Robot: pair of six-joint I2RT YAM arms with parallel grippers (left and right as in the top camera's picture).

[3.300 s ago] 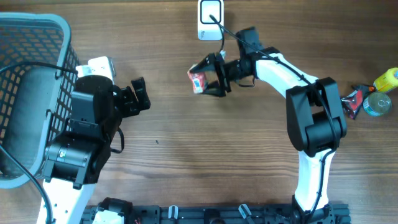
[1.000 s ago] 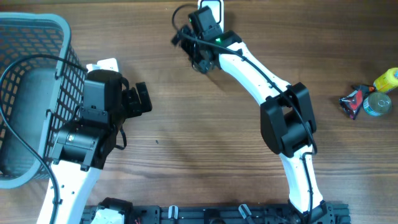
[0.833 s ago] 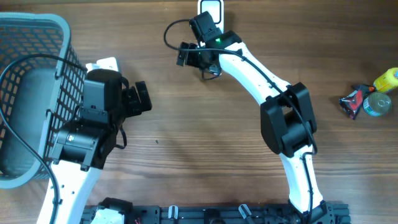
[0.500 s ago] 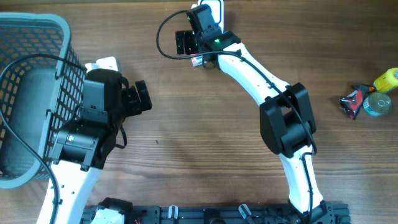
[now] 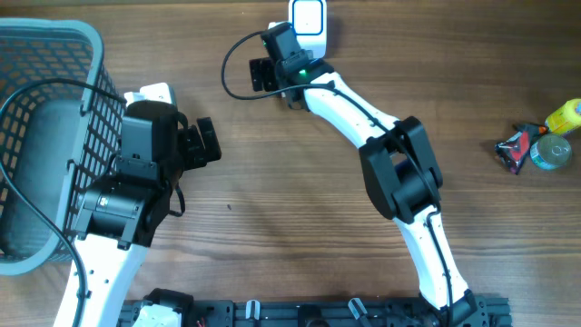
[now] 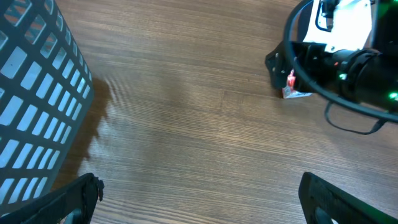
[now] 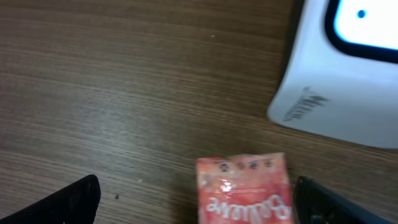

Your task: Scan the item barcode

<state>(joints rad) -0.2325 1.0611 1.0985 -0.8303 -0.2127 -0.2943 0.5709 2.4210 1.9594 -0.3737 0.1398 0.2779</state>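
Up at the far edge of the tabletop (image 5: 272, 227), a white scanner (image 5: 307, 16) standing on the brown wood. Just beside it, on the near side, a small red and white snack packet (image 7: 245, 186), lying flat on the wood and not lifted. Stretched out long across the wood to that same spot, the white and black right arm (image 5: 345, 100). Right jaws spread wide, one black tip on each side of the packet, with no squeeze on it. Very close to the packet's edge on the right-hand tip; cannot tell if touching. Bottom part of the packet cut off at the lower edge of the right wrist view. Curling out beside the right wrist, a thin black cable (image 5: 231, 82). Over on the other side, the left arm (image 5: 136, 191) parked next to a blue-grey basket (image 5: 54, 41) with a grid of holes in its wall. Left jaws wide too, holding nothing, hanging over bare wood and well apart from the packet. Far off by the right edge, a yellow bottle (image 5: 563, 116), a round tin (image 5: 550, 152) and a dark red wrapper (image 5: 513, 150), all bunched close together.
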